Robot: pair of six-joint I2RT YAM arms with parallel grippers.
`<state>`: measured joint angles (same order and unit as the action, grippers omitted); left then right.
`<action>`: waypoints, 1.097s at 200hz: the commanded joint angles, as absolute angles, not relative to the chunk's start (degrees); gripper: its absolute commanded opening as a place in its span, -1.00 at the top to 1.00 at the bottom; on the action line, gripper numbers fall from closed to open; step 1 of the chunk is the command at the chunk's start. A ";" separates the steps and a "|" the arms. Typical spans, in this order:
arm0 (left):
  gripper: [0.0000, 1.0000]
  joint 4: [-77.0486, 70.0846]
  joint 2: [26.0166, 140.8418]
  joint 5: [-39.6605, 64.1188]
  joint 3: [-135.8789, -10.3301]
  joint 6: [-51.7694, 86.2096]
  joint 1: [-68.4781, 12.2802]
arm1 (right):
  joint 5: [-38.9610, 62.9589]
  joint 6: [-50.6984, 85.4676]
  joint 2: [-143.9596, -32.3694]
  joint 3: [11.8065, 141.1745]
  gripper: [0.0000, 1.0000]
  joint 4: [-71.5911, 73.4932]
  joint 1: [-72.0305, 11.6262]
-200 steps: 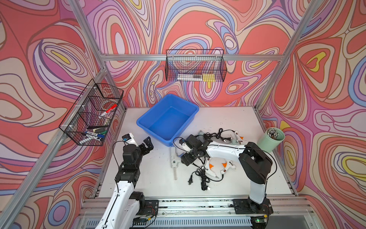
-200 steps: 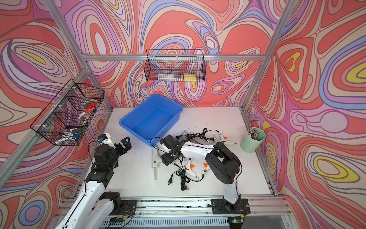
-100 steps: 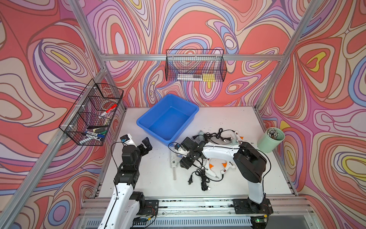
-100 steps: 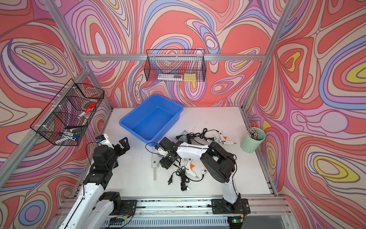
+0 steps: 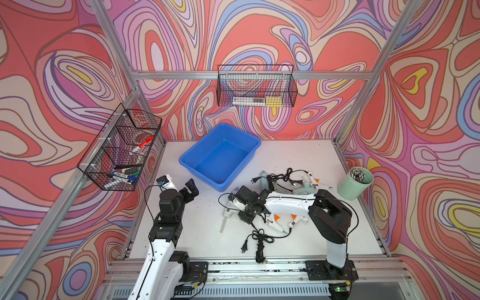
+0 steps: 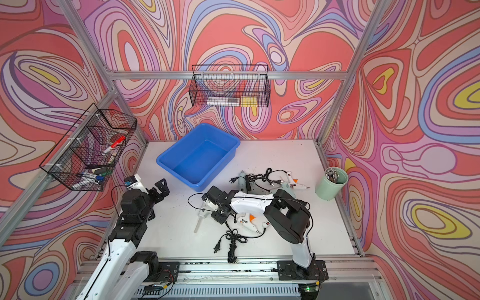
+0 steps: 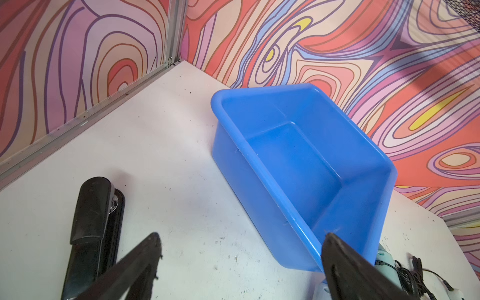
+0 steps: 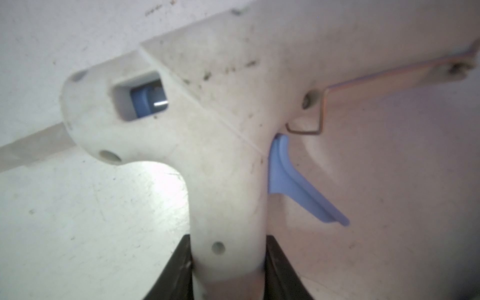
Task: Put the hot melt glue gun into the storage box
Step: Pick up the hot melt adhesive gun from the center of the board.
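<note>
Swirled red, pink and lilac walls close in a scuffed white surface [image 5: 298, 155]. On it, the right hand [image 8: 228, 241] is clamped on the handle of a white hot melt glue gun [image 8: 207, 104] with a blue trigger. One black finger [image 8: 179, 270] presses each side of the handle. In both top views this glue gun [image 5: 228, 207] sits low on the surface just in front of the near corner of the blue storage box [image 5: 220, 158], not touching it. A clear glue stick [image 5: 222, 227] pokes out of its back, away from the box. The box holds nothing.

The left hand [image 7: 239, 249] is spread wide with nothing in it, and points at the box's short front-left side from close by.

To the right of the box and in front of it lie more glue guns, among them one with orange trim [image 5: 283, 220] and a pale green one [image 5: 306, 187]. Black cords [image 5: 259, 237] are tangled among them. Farther right of the box stands a pale green cup [image 5: 354, 183] filled with sticks.
</note>
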<state>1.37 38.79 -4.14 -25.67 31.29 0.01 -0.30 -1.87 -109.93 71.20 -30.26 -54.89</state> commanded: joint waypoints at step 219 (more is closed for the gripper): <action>-0.99 1.07 67.92 62.37 -63.36 32.79 -9.79 | -23.12 -7.05 -81.12 73.74 1.00 -15.18 -55.02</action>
